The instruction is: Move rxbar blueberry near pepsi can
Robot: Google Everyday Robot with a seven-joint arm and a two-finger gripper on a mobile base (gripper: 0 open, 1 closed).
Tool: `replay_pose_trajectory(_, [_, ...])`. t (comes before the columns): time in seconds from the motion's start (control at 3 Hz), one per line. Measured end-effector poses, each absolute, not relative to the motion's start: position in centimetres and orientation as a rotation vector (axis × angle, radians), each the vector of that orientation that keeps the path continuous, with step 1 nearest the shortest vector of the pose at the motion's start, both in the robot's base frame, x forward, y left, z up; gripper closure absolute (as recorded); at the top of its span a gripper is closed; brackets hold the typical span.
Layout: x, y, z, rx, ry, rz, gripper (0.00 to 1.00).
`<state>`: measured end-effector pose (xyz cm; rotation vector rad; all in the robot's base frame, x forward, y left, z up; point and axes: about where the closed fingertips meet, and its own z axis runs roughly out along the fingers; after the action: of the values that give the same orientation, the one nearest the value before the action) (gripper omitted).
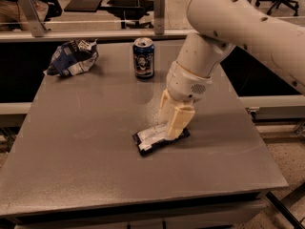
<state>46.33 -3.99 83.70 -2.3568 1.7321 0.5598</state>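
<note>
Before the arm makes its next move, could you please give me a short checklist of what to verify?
1. Hand at the bar: ok; the hand is down over one end of the rxbar blueberry, mid-table.
2. Bar lifted: not ok; it lies flat on the table.
3. Target standing: ok; the pepsi can is upright near the far edge.
4. Path to the can: ok; only tabletop lies between bar and can, and the chip bag sits off at a far corner.
5. Bar near can: not ok; they are well apart.
</note>
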Motion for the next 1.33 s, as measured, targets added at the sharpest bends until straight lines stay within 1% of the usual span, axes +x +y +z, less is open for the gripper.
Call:
replay_pose_trajectory(0.33, [48.8, -5.3, 84.2, -2.256, 1.826, 0.561, 1.0])
replay_pose_trajectory(0.67, [52.9, -7.0, 85.7, -2.132, 1.917, 0.502, 1.0])
replay_pose_trajectory(1.33, [59.1, -9.0, 88.0, -1.987, 1.995, 0.383, 1.0])
